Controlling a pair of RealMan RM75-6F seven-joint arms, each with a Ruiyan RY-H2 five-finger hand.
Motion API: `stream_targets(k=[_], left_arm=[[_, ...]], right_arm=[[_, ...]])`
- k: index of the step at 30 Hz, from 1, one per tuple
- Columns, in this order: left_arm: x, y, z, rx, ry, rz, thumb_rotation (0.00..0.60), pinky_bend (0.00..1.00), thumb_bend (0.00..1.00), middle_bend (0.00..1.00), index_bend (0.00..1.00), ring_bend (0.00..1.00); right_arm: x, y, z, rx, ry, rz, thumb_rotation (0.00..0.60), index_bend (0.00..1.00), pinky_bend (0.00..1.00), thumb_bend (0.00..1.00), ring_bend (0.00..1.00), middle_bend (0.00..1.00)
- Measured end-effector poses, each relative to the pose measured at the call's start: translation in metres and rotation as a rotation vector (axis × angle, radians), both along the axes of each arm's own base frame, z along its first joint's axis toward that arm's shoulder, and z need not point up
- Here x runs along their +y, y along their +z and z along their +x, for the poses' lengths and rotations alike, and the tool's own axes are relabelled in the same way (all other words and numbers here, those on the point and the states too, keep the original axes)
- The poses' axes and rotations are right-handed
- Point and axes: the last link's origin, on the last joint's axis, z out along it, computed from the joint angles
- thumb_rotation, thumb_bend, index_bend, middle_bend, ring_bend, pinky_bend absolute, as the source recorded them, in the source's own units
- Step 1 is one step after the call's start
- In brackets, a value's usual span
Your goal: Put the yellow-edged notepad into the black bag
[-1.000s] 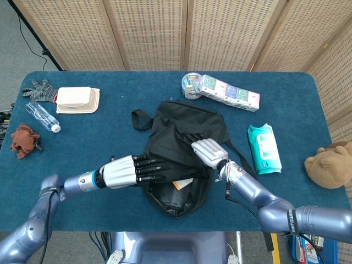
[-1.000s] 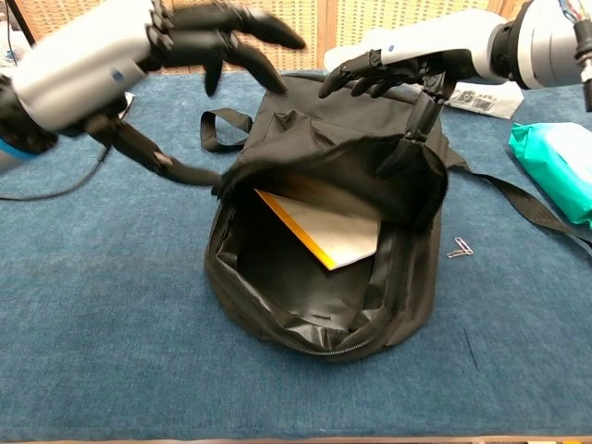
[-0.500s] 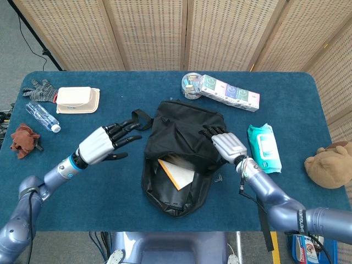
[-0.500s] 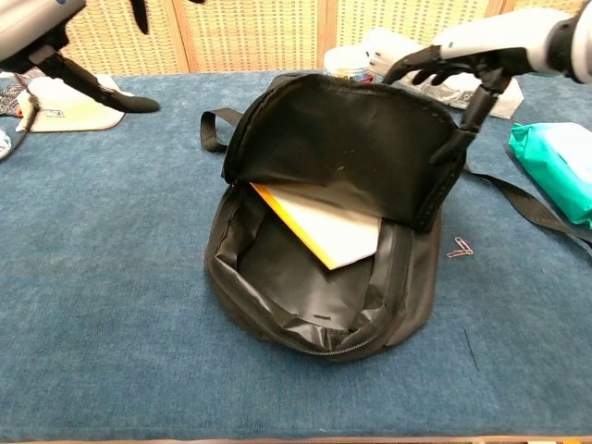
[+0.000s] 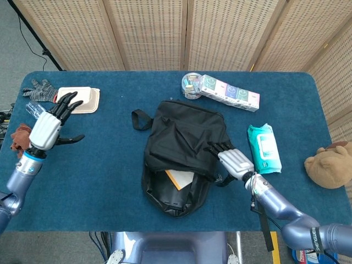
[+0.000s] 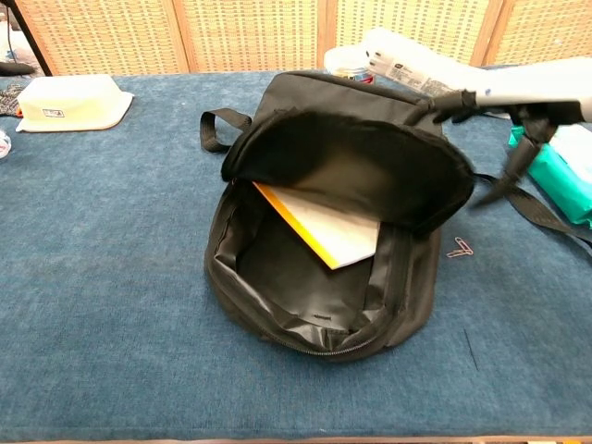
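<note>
The black bag (image 5: 181,135) lies in the middle of the blue table with its mouth open toward me. The yellow-edged notepad (image 5: 180,179) sits inside it, partly under the flap; the chest view shows the notepad (image 6: 333,231) leaning on the lining of the bag (image 6: 361,176). My right hand (image 5: 234,160) hovers at the bag's right edge with its fingers extended and nothing in it; in the chest view the right hand (image 6: 518,111) is blurred. My left hand (image 5: 52,124) is far off to the left, fingers spread, holding nothing.
A white container (image 5: 77,99), grey glove (image 5: 38,89) and brown cloth (image 5: 21,137) lie near my left hand. A jar (image 5: 191,85) and tissue pack (image 5: 228,92) sit behind the bag. Teal wipes (image 5: 263,148), a plush toy (image 5: 330,165) and a paper clip (image 6: 458,248) are to the right.
My left hand has moved away from the bag and swung far left. My right hand has let go of the flap and drawn back to the right. The flap has sunk lower over the notepad.
</note>
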Motion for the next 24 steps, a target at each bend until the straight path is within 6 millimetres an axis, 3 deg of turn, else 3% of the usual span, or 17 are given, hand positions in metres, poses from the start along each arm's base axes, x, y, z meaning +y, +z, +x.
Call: stream_targets(k=[5,13,24], left_arm=[[-0.007,0.016,-0.018,-0.022,0.077,0.011,0.600,0.33,0.00,0.00,0.08,0.00],[-0.015,0.023,-0.029,-0.057,0.122,0.032,0.600,0.29,0.00,0.00,0.05,0.00],[-0.035,0.028,-0.038,-0.112,0.185,0.038,0.600,0.21,0.00,0.00,0.00,0.00]], right_arm=[[0.013,0.000,-0.006,0.001,0.008,0.019,0.600,0.09,0.01,0.00,0.00,0.00],[0.030,0.008,-0.013,0.037,0.070,0.014,0.600,0.09,0.00,0.00,0.00,0.00],[0.044,0.054,-0.053,0.132,0.191,-0.272,0.600,0.09,0.00,0.00,0.00,0.00]])
